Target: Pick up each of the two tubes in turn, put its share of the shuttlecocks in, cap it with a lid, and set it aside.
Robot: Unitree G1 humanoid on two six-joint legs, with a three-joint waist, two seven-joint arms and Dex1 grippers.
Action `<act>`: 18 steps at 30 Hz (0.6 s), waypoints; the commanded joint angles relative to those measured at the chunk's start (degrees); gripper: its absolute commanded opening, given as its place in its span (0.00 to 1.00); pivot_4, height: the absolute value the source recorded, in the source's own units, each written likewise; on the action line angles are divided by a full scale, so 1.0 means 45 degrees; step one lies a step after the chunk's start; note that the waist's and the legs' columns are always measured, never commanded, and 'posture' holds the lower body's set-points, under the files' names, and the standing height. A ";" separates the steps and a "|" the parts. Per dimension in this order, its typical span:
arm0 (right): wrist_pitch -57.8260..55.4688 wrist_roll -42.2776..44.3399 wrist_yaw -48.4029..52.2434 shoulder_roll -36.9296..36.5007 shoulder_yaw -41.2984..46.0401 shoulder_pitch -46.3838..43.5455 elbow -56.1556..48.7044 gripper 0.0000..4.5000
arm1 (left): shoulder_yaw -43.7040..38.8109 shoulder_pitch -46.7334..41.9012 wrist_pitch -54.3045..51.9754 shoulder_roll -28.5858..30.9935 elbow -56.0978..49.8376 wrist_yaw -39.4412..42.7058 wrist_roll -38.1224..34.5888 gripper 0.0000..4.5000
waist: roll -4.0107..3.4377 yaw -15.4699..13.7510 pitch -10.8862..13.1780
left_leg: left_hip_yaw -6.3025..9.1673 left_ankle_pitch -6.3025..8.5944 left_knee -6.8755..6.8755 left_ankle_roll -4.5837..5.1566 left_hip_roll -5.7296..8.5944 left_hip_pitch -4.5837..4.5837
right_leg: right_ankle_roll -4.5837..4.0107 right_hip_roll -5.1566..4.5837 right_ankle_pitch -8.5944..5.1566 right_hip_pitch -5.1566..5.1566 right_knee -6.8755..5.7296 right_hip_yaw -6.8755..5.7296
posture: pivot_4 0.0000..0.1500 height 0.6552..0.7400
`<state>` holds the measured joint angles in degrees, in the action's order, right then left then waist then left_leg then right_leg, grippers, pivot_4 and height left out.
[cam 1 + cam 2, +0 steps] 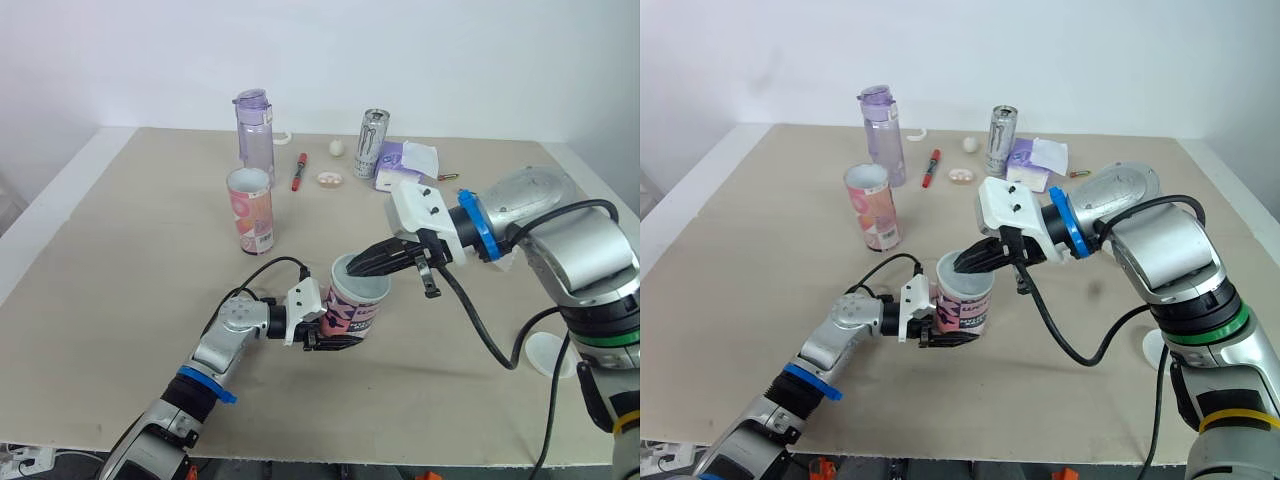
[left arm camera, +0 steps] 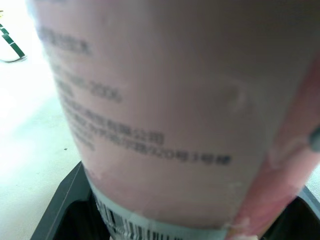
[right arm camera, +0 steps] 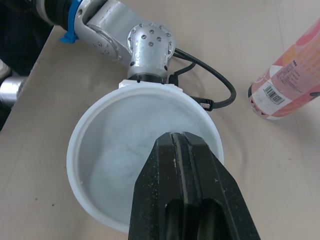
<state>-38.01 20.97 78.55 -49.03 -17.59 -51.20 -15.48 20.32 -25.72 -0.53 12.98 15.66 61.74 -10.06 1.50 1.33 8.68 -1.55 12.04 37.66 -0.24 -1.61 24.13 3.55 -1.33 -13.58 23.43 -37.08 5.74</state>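
The tube (image 1: 355, 310) is sitting near the middle of the table (image 1: 120, 250), and the left gripper (image 1: 318, 335) is clamping it low on its body, black fingers on either side close to the base. The right gripper (image 1: 360, 266) is reaching in from the right with its fingers pressed flat together. They are carrying nothing I can make out, and the tips are poking at the tube's open mouth.

I'm reading this tube as light, thin-walled card or plastic: stiff along its length, easy to crush or tip at the rim, and glossy enough to slip. The low side grip looks like the sensible place to hold it. Its long axis is running roughly vertical, mouth up, leaning slightly right. I cannot tell whether the base is touching the table. From the right wrist, the inside is looking pale and empty.

Moving outward, the second tube (image 1: 250, 210) is standing upright, farther off to the left. A white disc (image 1: 548, 352), probably a lid, is lying near the right edge. A bottle (image 1: 254, 130), can (image 1: 372, 143) and pen (image 1: 299, 170) are lining the far side.
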 commanded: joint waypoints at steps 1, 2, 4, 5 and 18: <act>0.0531 -0.0847 0.0393 -0.0283 -0.0922 0.0489 0.0034 0.01 | -0.0027 0.0241 -0.0412 0.0320 0.0467 -0.0383 0.0493 0.65 | 0.0005 0.0001 -0.0008 | 0.0000 0.0000 0.0000 0.0000 -0.0001 -0.0004 | 0.0000 0.0000 0.0000 -0.0003 0.0001 -0.0001 | 1.00 1.00; 0.0903 -0.1048 0.0506 -0.0308 -0.1027 0.0524 0.0013 0.01 | -0.0031 0.0232 -0.0423 0.0314 0.0471 -0.0394 0.0490 0.65 | 0.0006 0.0001 -0.0012 | 0.0000 0.0000 0.0000 0.0000 -0.0002 -0.0008 | 0.0000 0.0000 0.0000 -0.0004 0.0002 0.0000 | 1.00 1.00; 0.1665 -0.1353 0.0843 -0.0354 -0.1236 0.0601 -0.0093 0.01 | -0.0043 0.0200 -0.0456 0.0299 0.0496 -0.0423 0.0489 0.65 | 0.0006 0.0002 -0.0014 | 0.0001 0.0000 0.0000 0.0000 -0.0003 -0.0012 | 0.0000 0.0000 0.0000 -0.0006 0.0003 0.0000 | 1.00 1.00; 0.2012 -0.1489 0.1026 -0.0378 -0.1328 0.0629 -0.0142 0.01 | -0.0045 0.0186 -0.0476 0.0290 0.0506 -0.0442 0.0492 0.65 | 0.0006 0.0001 -0.0016 | 0.0000 0.0000 -0.0001 0.0000 -0.0004 -0.0017 | 0.0000 0.0000 -0.0001 -0.0005 0.0003 -0.0001 | 1.00 1.00; 0.1235 -0.1220 0.2665 -0.0799 -0.1569 0.0372 -0.1086 0.01 | -0.0105 0.0062 -0.0461 0.0133 0.0678 -0.0531 0.0526 0.65 | 0.0015 -0.0001 -0.0028 | 0.0013 0.0005 -0.0039 -0.0006 -0.0006 -0.0089 | -0.0007 -0.0025 -0.0013 -0.0011 0.0028 0.0007 | 1.00 1.00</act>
<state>-30.36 14.77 86.03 -51.71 -19.30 -51.83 -18.69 20.50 -25.73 -1.07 12.77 15.91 61.60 -9.43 1.57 1.32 8.55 -1.49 12.06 37.48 -0.26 -1.64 23.73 3.52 -1.46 -13.64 23.38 -36.96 5.77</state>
